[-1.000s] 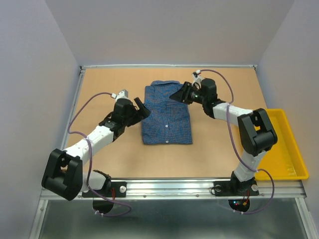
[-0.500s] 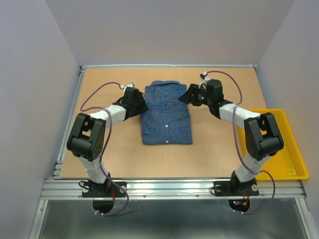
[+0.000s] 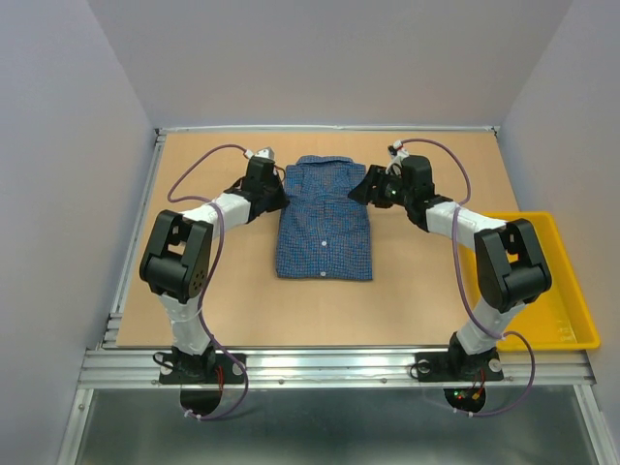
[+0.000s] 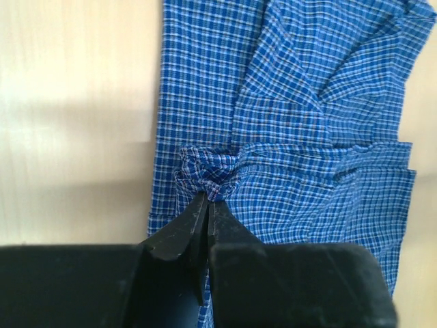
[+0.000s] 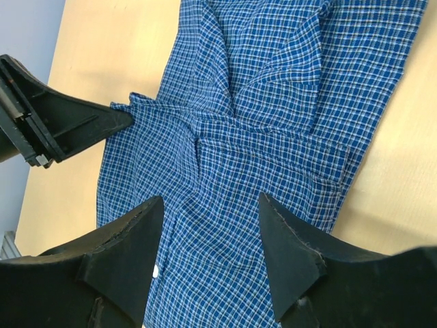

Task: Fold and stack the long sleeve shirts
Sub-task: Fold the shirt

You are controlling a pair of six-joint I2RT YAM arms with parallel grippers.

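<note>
at the middle of the tan worktop lies the folded blue fine-checked button-up shirt, long axis running away from the bases. left fingers pinch its left edge near the collar; right fingers hang spread above the opposite shoulder, gripping nothing.

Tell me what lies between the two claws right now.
Only the upper part of the shirt, in the top view: it spans from the left claw, pinched shut on its edge, to the open right claw.
</note>
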